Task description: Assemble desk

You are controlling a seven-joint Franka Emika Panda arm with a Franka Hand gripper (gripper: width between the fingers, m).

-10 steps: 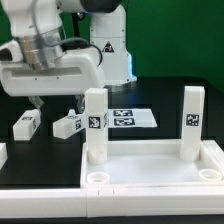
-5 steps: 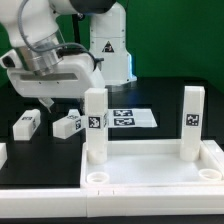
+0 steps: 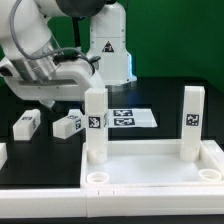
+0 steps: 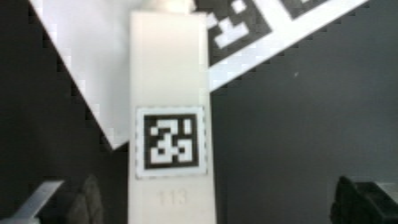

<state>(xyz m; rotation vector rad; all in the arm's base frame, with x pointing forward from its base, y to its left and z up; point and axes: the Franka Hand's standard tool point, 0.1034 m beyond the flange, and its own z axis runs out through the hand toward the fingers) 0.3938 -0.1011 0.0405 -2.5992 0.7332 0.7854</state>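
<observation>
**Ready for a grab**

The fingers (image 4: 39, 198) are wide apart, one each side of a loose leg (image 4: 171, 120) lying on the tabletop (image 3: 40, 150), likely to grab it. The desk panel (image 3: 150, 175) sits nearby, two upright legs (image 3: 95, 140) standing in its corners.

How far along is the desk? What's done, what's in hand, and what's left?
By the exterior view's sides.
Done: the left upright leg and the right upright leg stand in the panel's far corners.
In hand: nothing. The pincer is open, straddling a tagged leg without gripping it.
Left: two loose legs lie on the table, and both near sockets are empty.
</observation>
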